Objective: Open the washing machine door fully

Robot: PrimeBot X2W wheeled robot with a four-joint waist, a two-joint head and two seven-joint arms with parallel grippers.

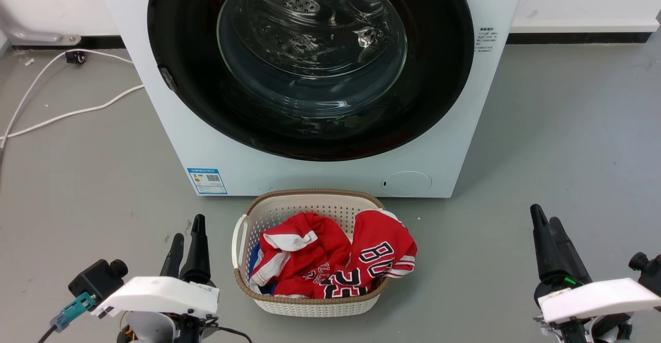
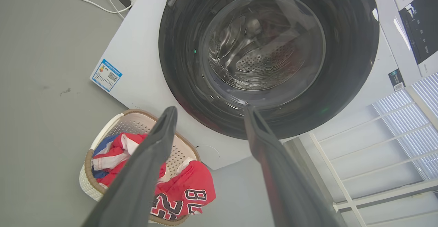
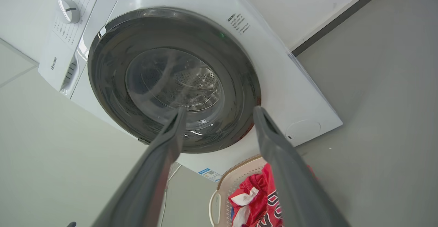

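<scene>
The large round glossy black washing machine door (image 1: pixel 310 59), with its clear glass bowl, sits shut and flush against the front of the white boxy washing machine (image 1: pixel 170 136) on the grey floor (image 1: pixel 557 126). Just before the machine stands a cream perforated plastic laundry basket (image 1: pixel 310 197) holding red jerseys (image 1: pixel 310 252). The left pincer (image 1: pixel 188 228) and the right pincer (image 1: pixel 545 215) hover low on either side of the basket, well apart from the door, each with fingers spread, gripping nothing.
</scene>
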